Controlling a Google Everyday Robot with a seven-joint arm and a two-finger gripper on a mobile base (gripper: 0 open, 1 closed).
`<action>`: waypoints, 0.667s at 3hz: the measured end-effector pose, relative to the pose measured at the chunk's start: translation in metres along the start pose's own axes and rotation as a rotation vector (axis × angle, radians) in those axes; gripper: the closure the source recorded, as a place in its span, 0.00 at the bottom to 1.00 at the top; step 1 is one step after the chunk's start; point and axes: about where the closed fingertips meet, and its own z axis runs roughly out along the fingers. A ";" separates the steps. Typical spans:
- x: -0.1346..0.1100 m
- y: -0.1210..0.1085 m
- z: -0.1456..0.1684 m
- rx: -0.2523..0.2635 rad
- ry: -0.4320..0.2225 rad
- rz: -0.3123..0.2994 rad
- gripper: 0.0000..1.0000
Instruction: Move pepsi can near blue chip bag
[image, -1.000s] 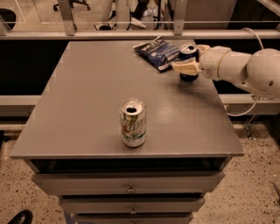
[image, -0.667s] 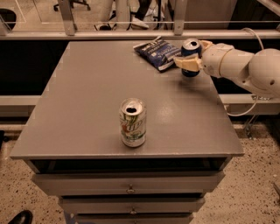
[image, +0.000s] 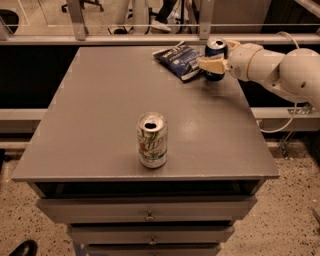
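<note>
The pepsi can (image: 216, 49), dark blue with a silver top, stands upright at the far right of the grey table (image: 100, 110). It is close beside the right edge of the blue chip bag (image: 179, 60), which lies flat and crinkled. My gripper (image: 215, 56) reaches in from the right on a white arm (image: 280, 70). Its fingers (image: 210, 64) are opening around the can, one in front of it and one behind. The middle of the can is hidden by the front finger.
A white-and-green soda can (image: 152, 140) stands upright near the table's front middle. The table has drawers (image: 150, 216) below its front edge. A rail and chair legs lie beyond the far edge. A cable (image: 280, 125) hangs at the right.
My gripper has carried the pepsi can a little farther back along the table, staying beside the chip bag. The white-and-green can has not moved.
</note>
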 end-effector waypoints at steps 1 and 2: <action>0.001 -0.004 0.006 0.000 -0.004 0.029 0.38; 0.005 -0.004 0.014 0.000 -0.011 0.058 0.08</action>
